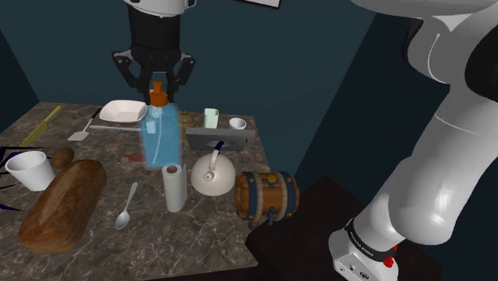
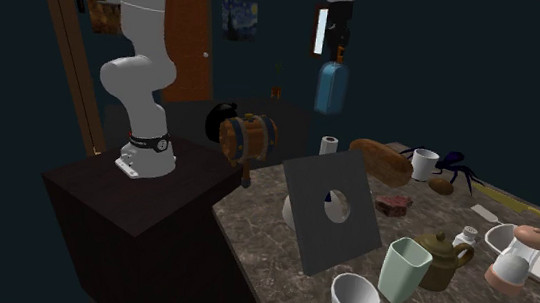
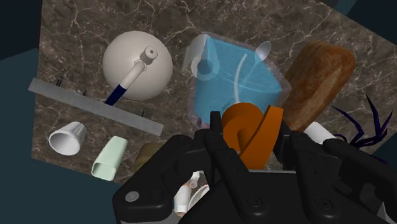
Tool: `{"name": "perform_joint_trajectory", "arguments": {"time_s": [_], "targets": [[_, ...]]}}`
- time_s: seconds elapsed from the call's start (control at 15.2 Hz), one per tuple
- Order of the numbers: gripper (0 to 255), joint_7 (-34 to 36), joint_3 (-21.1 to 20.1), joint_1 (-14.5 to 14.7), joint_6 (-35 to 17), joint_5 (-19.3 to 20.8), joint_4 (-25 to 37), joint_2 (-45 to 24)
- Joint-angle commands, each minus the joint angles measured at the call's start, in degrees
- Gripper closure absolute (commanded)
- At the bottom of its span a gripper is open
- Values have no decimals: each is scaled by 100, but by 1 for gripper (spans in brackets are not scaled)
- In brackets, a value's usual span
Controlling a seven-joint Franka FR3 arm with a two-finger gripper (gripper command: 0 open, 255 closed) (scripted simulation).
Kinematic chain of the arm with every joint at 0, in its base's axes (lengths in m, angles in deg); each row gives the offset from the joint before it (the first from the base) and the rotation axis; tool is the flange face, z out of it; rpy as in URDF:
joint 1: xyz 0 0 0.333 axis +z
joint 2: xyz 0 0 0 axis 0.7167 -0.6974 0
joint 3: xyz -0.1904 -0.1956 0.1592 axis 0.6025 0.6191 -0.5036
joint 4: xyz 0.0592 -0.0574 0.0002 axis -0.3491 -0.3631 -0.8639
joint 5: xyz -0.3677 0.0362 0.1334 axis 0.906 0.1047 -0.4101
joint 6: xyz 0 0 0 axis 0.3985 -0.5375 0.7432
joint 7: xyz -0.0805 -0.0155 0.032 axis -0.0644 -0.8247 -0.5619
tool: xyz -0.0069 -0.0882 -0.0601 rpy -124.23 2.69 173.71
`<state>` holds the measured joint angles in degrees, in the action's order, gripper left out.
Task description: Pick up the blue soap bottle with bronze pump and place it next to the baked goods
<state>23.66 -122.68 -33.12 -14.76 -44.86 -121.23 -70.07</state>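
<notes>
While the tool [image 1: 158, 82] clasps it, the bottle [image 1: 162, 136] hangs upright.

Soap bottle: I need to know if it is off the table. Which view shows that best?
The second exterior view: the bottle hangs clear of the table, held by the tool. The shoulder view shows its full side but overlapping the table. The wrist view looks down onto its pump.

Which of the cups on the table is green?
The tall, pale green cup, standing right beside the small white cup. The big cup next to the bread loaf is white too.
</notes>
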Motion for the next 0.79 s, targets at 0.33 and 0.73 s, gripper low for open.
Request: {"name": "perform_joint_trajectory", "arguments": {"time_s": [0.33, 0.73], "targets": [[255, 863, -70, 1252, 878, 1021, 2354, -1766], [255, 1022, 35, 1757, 1055, 1301, 3138, -2403]]}}
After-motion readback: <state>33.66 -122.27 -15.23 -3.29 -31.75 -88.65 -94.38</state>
